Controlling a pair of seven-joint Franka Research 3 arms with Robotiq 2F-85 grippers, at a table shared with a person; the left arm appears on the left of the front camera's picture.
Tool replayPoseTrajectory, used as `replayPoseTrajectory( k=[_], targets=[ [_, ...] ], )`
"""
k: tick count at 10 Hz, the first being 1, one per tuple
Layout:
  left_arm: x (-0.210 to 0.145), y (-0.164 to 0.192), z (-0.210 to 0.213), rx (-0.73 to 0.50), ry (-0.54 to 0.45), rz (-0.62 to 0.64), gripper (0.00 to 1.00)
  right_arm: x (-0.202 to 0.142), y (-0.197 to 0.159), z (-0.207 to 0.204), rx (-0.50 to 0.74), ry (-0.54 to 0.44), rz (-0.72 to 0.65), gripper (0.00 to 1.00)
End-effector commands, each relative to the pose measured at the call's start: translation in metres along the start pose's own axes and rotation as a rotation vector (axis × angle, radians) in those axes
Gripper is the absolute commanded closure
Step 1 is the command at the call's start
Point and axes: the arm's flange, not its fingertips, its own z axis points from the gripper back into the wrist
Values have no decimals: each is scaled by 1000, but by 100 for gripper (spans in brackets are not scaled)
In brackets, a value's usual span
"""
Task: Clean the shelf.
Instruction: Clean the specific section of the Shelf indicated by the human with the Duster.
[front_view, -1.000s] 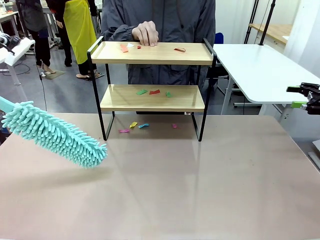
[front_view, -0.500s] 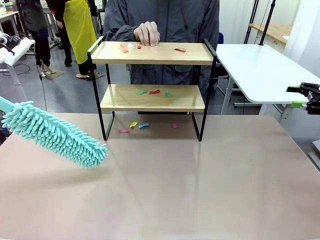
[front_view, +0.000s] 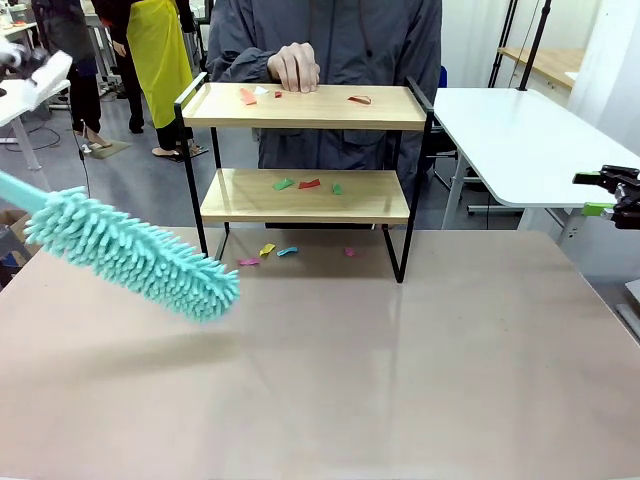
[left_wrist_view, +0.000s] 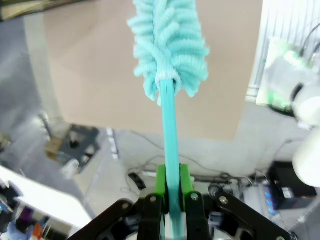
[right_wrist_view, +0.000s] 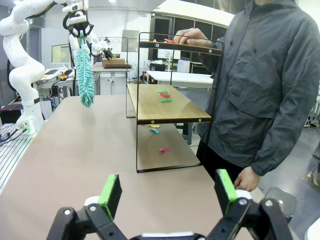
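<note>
Bench (front_view: 400, 380): a tan top is seen, with its near half and right side bare and open for movement. Its far edge is met by a white table (front_view: 520, 140) at the right.

Person (front_view: 330, 40): positioned at the far side behind the shelf, cut off above the shoulders in the front view. One hand (front_view: 293, 66) is rested on the upper board.

Shelf (front_view: 305, 195): placed upright at the middle of the bench's far edge, long side towards the robot. Open room is left between its boards and under the lower board. The foot of its left front leg is covered by the duster tip in the front view.

Duster (front_view: 140, 260): a turquoise fringed head is held tilted above the left part of the bench, tip lowest and towards the shelf. The handle is cut off at the left picture edge. From the right wrist view a clear gap is seen between the duster and the shelf.

Left pincer (left_wrist_view: 170, 200): clenched on the duster handle, green pads pressed on both sides.

Right pincer (right_wrist_view: 167, 192): released, fingers spread wide with nothing between them. It is held off the bench's right edge and partly cut off in the front view.

Scraps: small coloured bits are noted on the upper board (front_view: 249, 96), on the lower board (front_view: 308, 184) and on the bench under the shelf (front_view: 287, 251). Their shapes are too small to make out.
</note>
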Motion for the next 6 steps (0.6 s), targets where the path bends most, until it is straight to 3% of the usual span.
replayPoseTrajectory(
  k=[1,4,5,6],
  targets=[
    [17,-15,39,23,-148,1,87,3,-1,-1,-2,2,5,0],
    [63,-36,112,-119,-335,117,87,3,-1,-1,-2,2,5,0],
    [85,-46,140,-154,-434,219,87,3,-1,-1,-2,2,5,0],
    [104,-57,164,-87,-475,331,87,3,-1,-1,-2,2,5,0]
  ],
)
